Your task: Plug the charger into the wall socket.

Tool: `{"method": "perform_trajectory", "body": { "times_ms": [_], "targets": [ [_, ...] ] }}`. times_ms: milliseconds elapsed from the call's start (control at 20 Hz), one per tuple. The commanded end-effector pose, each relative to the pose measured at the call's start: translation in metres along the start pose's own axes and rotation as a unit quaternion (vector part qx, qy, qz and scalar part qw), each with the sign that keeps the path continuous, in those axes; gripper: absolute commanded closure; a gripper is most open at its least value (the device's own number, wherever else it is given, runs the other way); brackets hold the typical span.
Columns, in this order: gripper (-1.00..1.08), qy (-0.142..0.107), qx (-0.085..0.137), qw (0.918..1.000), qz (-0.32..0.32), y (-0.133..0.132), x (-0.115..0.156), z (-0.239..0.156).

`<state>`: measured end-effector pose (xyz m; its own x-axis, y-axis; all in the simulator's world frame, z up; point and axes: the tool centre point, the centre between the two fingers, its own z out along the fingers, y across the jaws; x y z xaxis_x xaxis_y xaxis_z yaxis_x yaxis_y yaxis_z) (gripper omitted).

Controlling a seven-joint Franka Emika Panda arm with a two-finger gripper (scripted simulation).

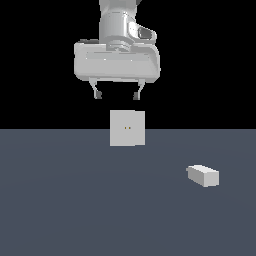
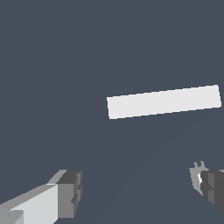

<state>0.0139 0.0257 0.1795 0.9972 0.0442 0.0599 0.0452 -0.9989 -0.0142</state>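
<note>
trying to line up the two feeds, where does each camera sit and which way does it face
Exterior view: off the arm, low, looking level across the floor at the socket face-on; charger towards its right; the gripper hangs open above the socket.
Wrist view: on the wrist, looking straight down; socket's top edge shows as a strip, both fingertips at the frame's edge.
Shared: socket and gripper fingers; the charger too, though only partly in the wrist view.

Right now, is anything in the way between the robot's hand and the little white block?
Nothing visible is. The open end effector hangs above the upright square off-white socket plate; the small off-white rectangular charger block lies alone on the dark grey floor.
</note>
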Motion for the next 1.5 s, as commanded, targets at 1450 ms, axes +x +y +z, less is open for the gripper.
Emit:
{"method": "perform_trajectory", "body": {
  "times_ms": [1450],
  "targets": [
    [-0.92,0.097,0.003,0.9942,-0.046,0.088,-0.059,0.053]
  ]
}}
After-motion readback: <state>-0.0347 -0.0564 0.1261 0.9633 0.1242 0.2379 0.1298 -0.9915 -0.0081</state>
